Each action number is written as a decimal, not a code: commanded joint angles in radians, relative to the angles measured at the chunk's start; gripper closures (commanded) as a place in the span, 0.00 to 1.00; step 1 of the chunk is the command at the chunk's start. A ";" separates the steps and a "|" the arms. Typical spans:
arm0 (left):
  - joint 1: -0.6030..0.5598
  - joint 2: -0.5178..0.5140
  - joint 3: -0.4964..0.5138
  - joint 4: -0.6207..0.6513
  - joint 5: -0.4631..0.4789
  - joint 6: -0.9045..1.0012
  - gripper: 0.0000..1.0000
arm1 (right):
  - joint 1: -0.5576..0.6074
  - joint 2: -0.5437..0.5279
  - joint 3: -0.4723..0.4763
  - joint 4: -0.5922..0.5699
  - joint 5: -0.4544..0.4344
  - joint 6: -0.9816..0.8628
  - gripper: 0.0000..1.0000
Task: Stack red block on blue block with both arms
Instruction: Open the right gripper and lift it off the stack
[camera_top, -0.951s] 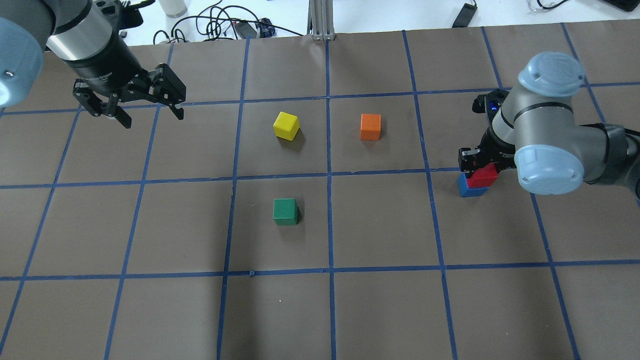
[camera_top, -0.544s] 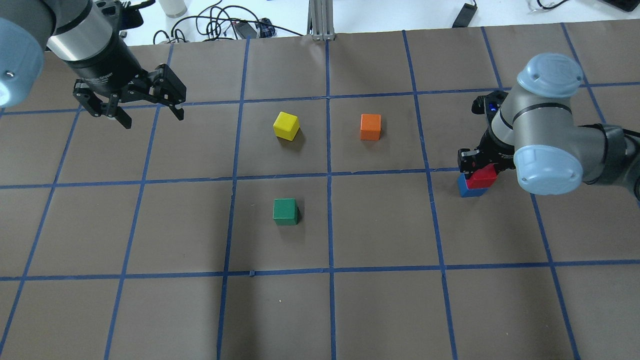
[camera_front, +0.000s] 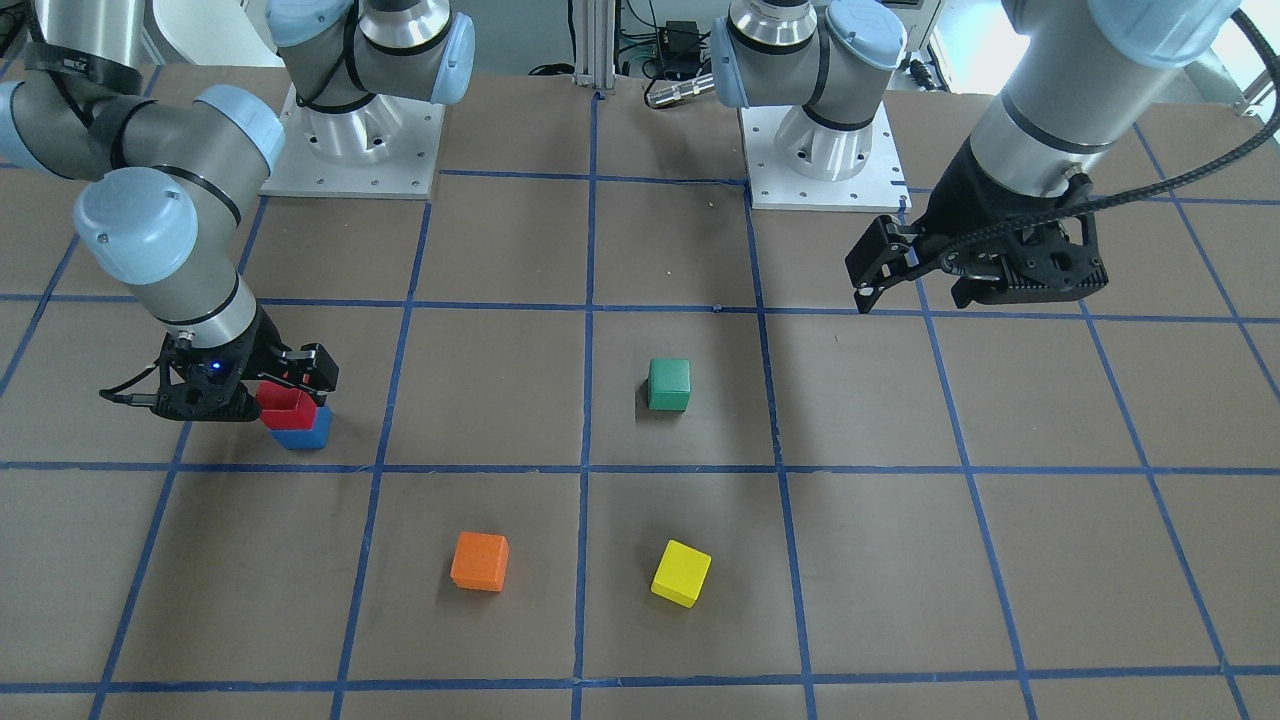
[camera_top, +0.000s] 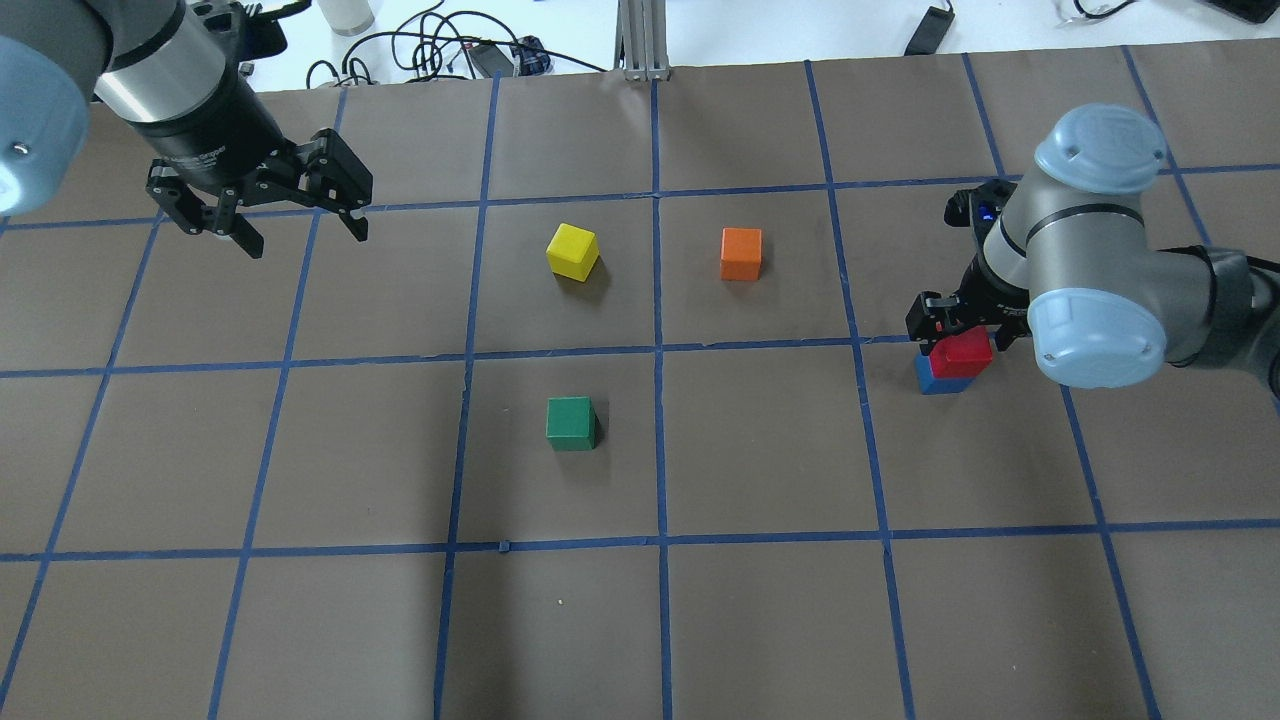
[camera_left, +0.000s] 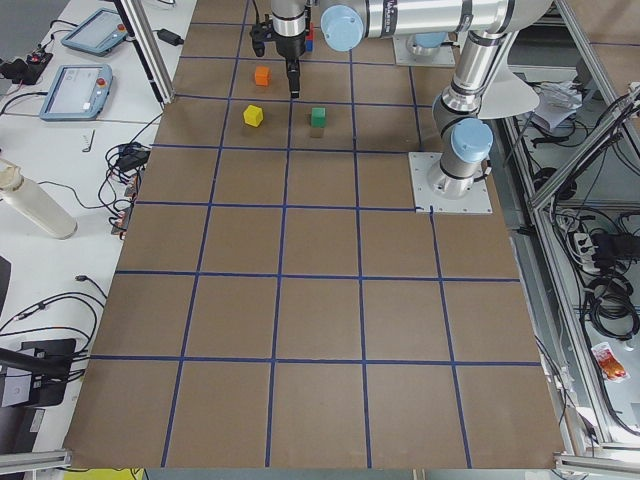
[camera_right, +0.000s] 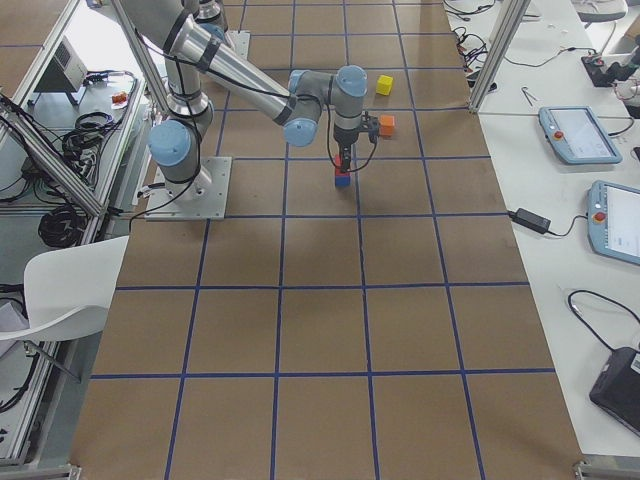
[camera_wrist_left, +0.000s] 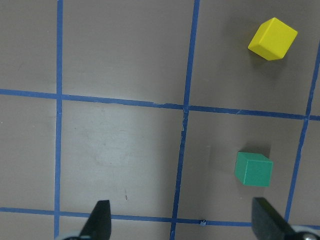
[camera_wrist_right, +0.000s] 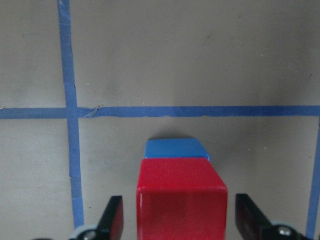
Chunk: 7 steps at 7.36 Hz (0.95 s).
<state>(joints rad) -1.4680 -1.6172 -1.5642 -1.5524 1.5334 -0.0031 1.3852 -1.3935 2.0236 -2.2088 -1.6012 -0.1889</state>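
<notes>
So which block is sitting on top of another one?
The red block, atop the blue block; the green block, orange block and yellow block sit alone.

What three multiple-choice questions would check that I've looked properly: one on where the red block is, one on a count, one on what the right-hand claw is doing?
1. Where is the red block?
A. beside the blue block
B. on top of it
C. hanging in the air

2. How many blocks are in view?
A. three
B. five
C. seven

3. The right gripper is:
A. open around the red block
B. clamped on it
C. shut, far from it

Answers:
1 B: the right wrist view shows red sitting on blue.
2 B: red, blue, green, orange, yellow.
3 A: gaps show between its fingers and the block.
</notes>
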 joint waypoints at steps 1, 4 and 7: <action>0.000 0.000 0.000 0.000 0.001 0.000 0.00 | 0.003 -0.030 -0.089 0.056 -0.010 0.000 0.00; -0.002 0.002 0.000 0.000 -0.002 -0.002 0.00 | 0.121 -0.140 -0.325 0.427 0.000 0.069 0.00; -0.037 -0.007 0.021 0.002 0.001 -0.003 0.00 | 0.184 -0.162 -0.421 0.518 0.004 0.146 0.00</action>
<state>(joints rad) -1.4809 -1.6197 -1.5532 -1.5520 1.5327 -0.0056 1.5560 -1.5545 1.6323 -1.7178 -1.6001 -0.0560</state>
